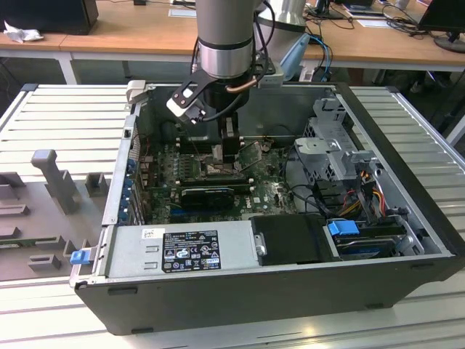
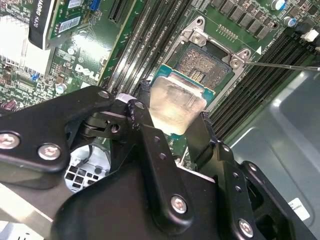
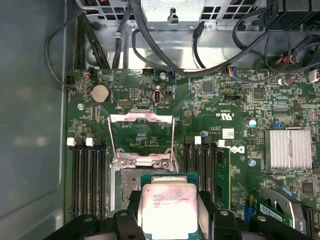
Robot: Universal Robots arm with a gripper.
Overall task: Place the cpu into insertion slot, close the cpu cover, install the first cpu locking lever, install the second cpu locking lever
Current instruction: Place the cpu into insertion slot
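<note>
Just beyond gripper [image 2: 173, 112], insertion slot [image 2: 207, 62] lying open; I am pinching cpu [image 2: 177, 102] by opposite edges. Judging it light, stiff, fragile underside; edge hold only.

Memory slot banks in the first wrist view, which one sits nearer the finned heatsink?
The bank between the insertion slot and the heatsink; the other bank runs along the board's edge.

LIGHT: bright, even, from overhead | EXTERIOR VIEW: ribbed table [image 1: 58, 116] pale, near washed out; inside of computer case [image 1: 290, 291] shaded beneath the arm [image 1: 225, 36] | SECOND WRIST VIEW: hard glare on the cpu [image 2: 175, 107]; one corner blown white | FIRST WRIST VIEW: heatsink [image 3: 287, 147] overbright; case wall dim, hazy reflections
</note>
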